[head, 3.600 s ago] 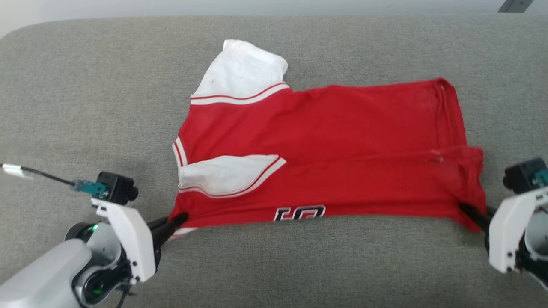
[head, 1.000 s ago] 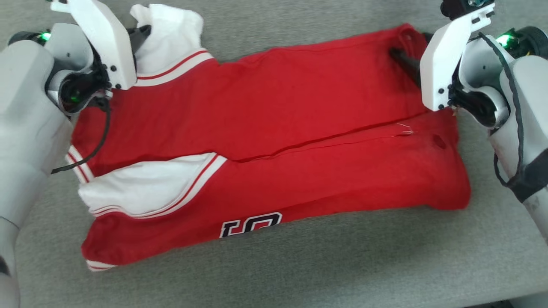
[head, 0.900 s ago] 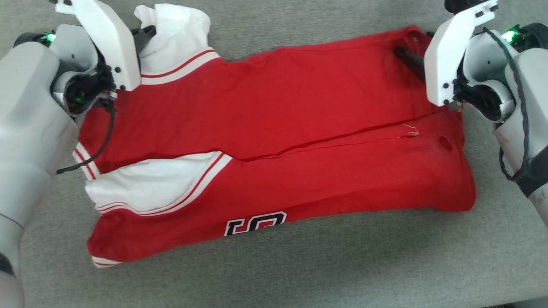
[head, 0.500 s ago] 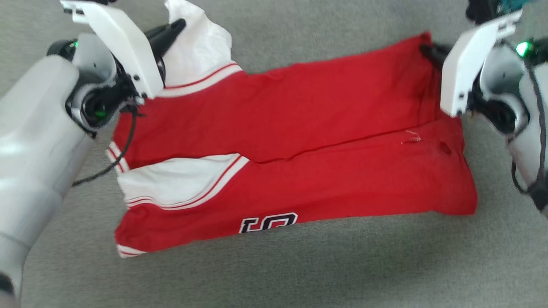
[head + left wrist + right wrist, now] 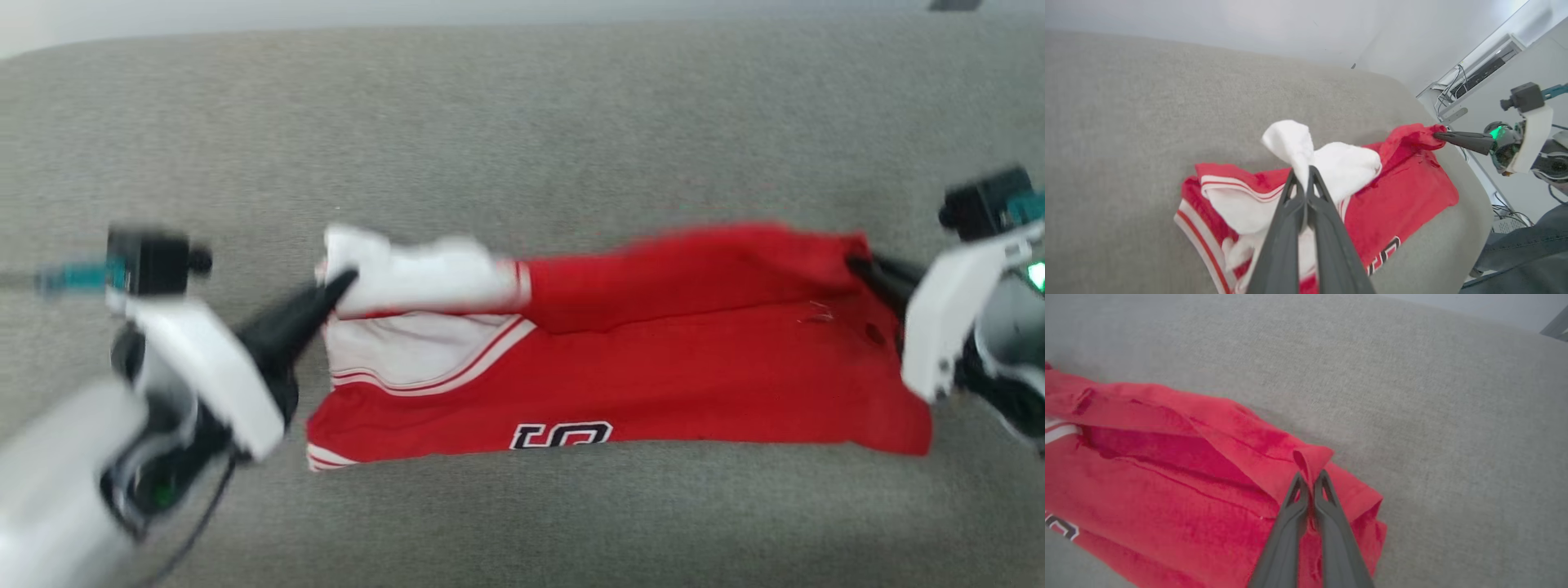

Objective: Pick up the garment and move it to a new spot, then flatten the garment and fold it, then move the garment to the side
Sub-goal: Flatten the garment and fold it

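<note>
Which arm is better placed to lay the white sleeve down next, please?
Left. The left gripper is shut on the sleeve; the right gripper pinches the garment by its red corner at the opposite end.

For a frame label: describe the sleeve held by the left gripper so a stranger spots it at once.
On the grey cushion lies a red jersey. At its left end, far side, a white sleeve is pinched by the left gripper, jaws shut. The other sleeve lies flat nearer the robot; this one is bunched.
</note>
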